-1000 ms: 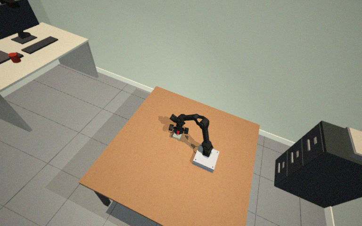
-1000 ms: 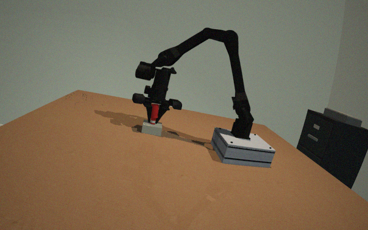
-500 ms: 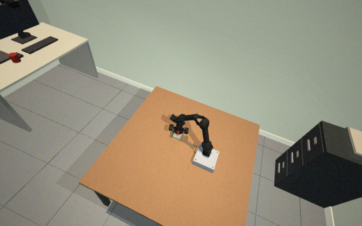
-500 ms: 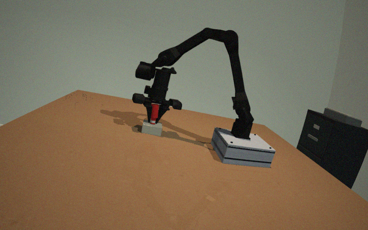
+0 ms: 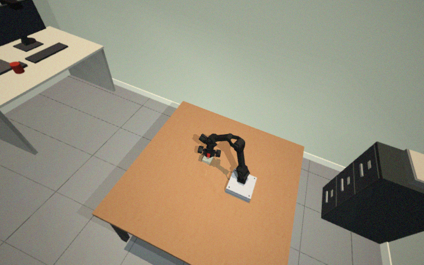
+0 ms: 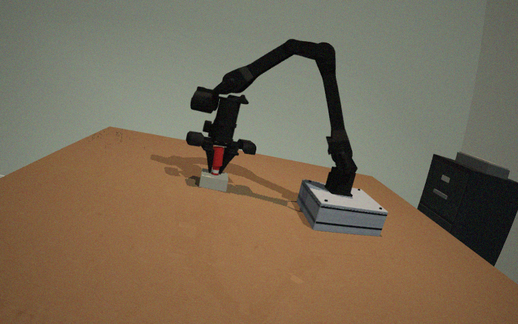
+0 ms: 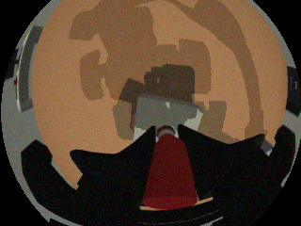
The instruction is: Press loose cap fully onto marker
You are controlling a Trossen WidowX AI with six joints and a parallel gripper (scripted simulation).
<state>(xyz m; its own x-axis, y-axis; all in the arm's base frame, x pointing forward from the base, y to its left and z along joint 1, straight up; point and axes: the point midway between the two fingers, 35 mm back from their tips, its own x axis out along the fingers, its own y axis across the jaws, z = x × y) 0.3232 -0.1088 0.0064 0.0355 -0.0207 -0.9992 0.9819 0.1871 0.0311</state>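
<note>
Gripper (image 6: 218, 162) clamps red cap (image 6: 218, 157) upright over holder block (image 6: 214, 181)

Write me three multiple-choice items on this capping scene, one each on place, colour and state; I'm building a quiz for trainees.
1. Where does the holder block stand?
A. on the arm's base
B. on the table, apart from the base
C. on the floor

2. What colour is the cap?
A. blue
B. green
C. red

3. What is the gripper doing?
A. clamping the cap
B. hanging open
C. resting on the table

Key: 1 B, the block sits on the wooden table, with bare wood between it and the base. 2 C, the wrist view shows red. 3 A, the fingers close around the cap above the block.
</note>
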